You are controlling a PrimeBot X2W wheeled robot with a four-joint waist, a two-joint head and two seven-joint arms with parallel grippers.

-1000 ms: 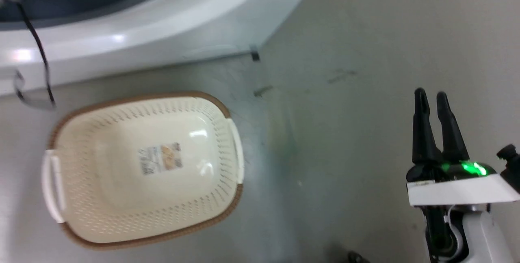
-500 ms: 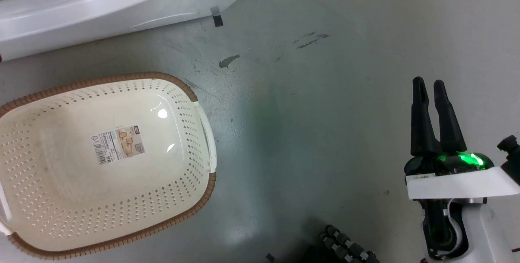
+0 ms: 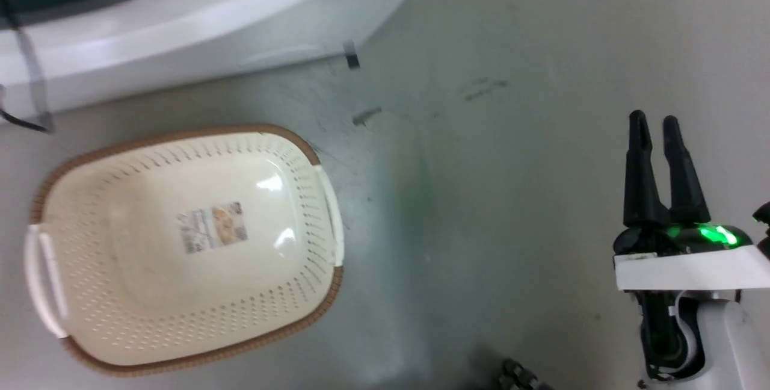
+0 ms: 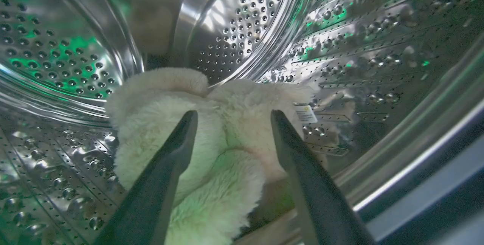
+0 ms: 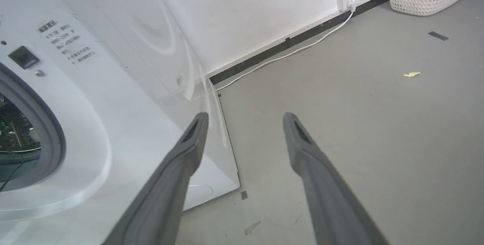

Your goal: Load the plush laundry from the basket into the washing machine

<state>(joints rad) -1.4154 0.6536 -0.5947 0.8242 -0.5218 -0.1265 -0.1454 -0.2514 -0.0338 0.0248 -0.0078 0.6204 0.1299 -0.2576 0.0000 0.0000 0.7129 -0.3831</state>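
Our head cam shifted, left gripper lowered and opened; basket (image 3: 307, 197) empty. Inside washing machine (image 4: 242, 22) lies plush laundry (image 4: 151, 124); left gripper (image 4: 233, 114) wide, right gripper (image 3: 654, 118) parted, so load looks done.

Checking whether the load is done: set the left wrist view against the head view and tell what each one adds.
Left wrist view: the plush teddy bear lies in the shiny perforated drum, white tag showing, just ahead of the open left gripper. Head view: the cream basket sits empty on the grey floor, printed label on its bottom, and the open right gripper hangs over the floor. Both: the washing machine, from inside in one, its white front in the other.
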